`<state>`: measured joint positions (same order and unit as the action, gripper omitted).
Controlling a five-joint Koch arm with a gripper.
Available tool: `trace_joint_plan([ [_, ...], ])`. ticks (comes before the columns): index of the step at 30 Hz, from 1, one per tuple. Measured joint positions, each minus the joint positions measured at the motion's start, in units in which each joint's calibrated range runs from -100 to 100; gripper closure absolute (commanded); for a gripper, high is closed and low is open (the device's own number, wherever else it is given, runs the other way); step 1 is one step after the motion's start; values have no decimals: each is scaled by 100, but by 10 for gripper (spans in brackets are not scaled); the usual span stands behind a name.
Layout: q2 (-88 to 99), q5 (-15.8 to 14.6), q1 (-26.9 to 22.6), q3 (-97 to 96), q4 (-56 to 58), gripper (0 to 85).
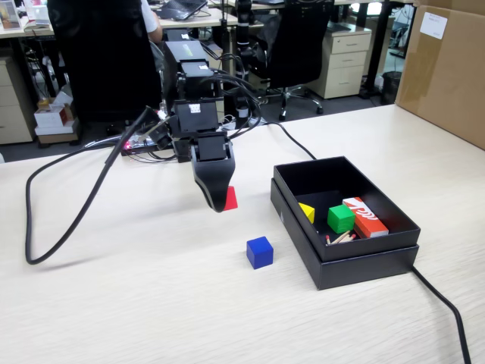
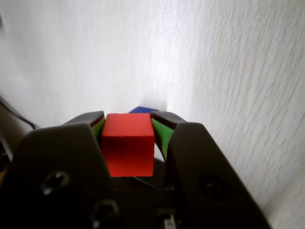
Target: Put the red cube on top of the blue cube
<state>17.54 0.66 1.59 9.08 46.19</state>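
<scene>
Wrist view: red cube [image 2: 128,143], matte, plain faces.

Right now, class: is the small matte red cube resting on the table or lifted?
Lifted: the red cube sits clamped in the claw.

Office, open-plan by the look of it: in the fixed view the pale wood-grain desk surface [image 1: 114,303] carries the rig, and behind it across the top of the frame sit a black swivel chair on castors [image 1: 292,45], a beige drawer pedestal [image 1: 345,61] at upper right, and more desks. Upper centre has a laptop [image 1: 180,9] on a desk with a seated person [image 1: 114,45] in a white top, partly cut off. Cardboard box [image 1: 447,68] at far right, small boxes stacked on the floor at left [image 1: 53,117].
</scene>
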Motion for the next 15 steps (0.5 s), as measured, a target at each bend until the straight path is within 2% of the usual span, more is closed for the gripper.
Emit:
trace_joint_plan([
  [5,-350,-176,-200,785,0,847],
  [15,-1981,-274,-283,1159,0,846],
])
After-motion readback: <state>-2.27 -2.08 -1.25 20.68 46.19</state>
